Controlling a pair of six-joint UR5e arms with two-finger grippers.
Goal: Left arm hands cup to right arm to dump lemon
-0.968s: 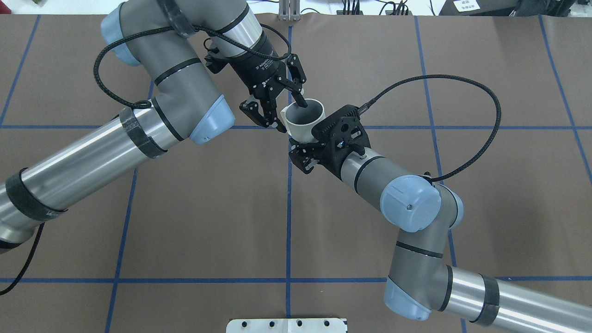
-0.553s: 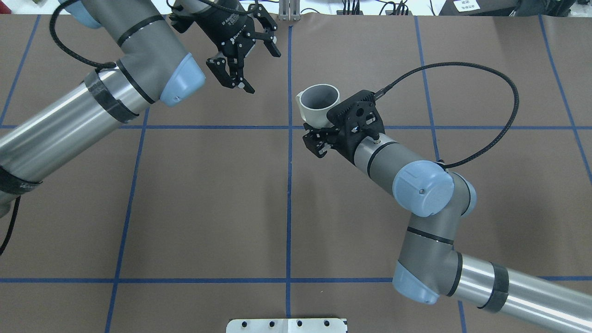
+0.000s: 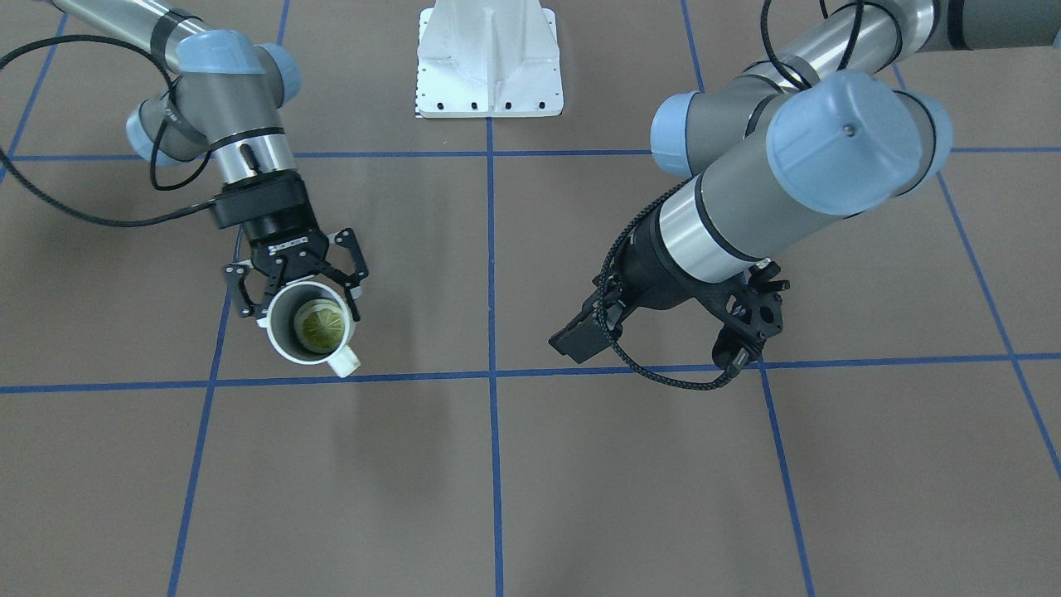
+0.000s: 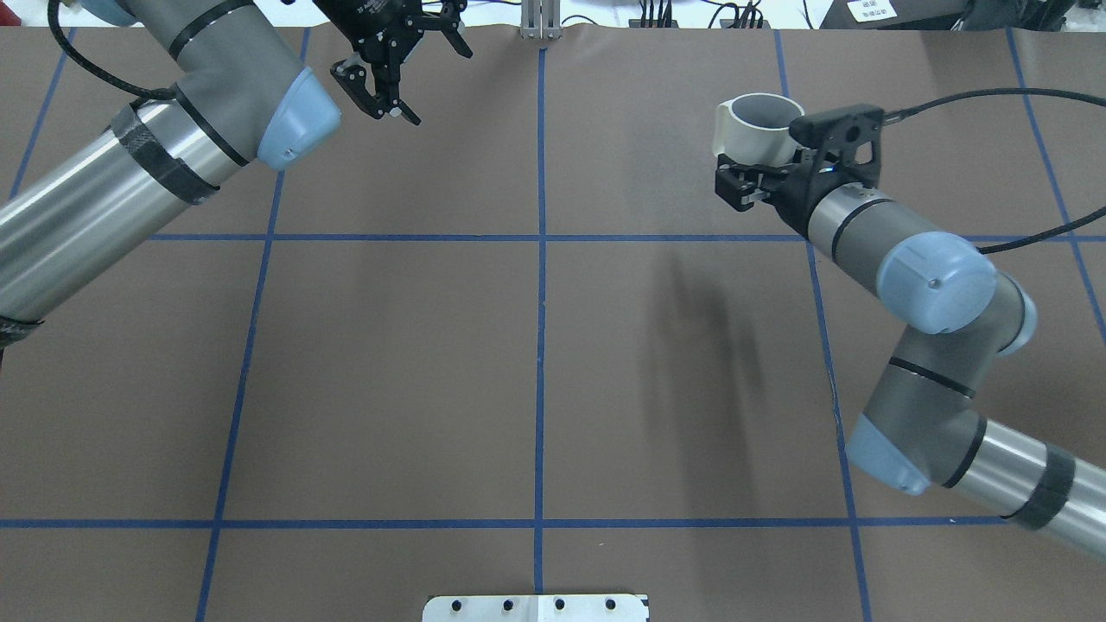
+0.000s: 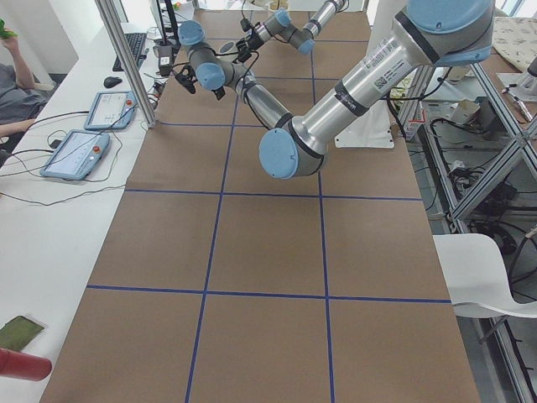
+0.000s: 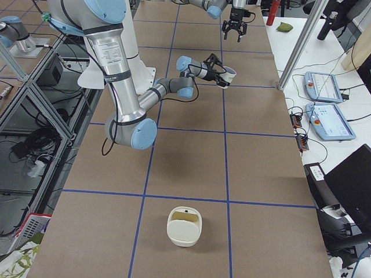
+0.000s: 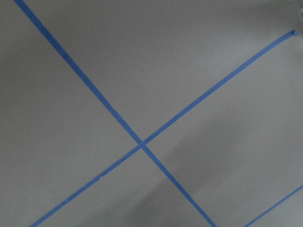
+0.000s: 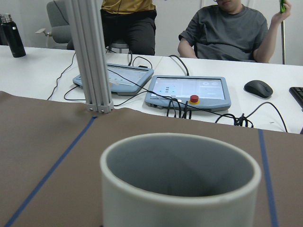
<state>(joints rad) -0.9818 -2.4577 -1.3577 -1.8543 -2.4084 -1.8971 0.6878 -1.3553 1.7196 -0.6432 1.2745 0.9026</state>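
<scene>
The cream-white cup hangs upright above the table's far right, with my right gripper shut on its lower wall. The front-facing view looks into the cup: the yellow-green lemon lies on its bottom, and the handle points away from the right gripper. In the right wrist view the cup fills the foreground, and its rim hides the lemon. My left gripper is open and empty at the far left edge. The left wrist view shows only the table and its blue tape.
A white basket-like container stands on the table towards the robot's right end. A white base plate sits at the robot's side. Beyond the far edge are a metal post, two control tablets and seated people.
My left gripper has come off the cup's rim and drawn back to the far left, open. My right gripper has carried the cup from the centre to the far right.
</scene>
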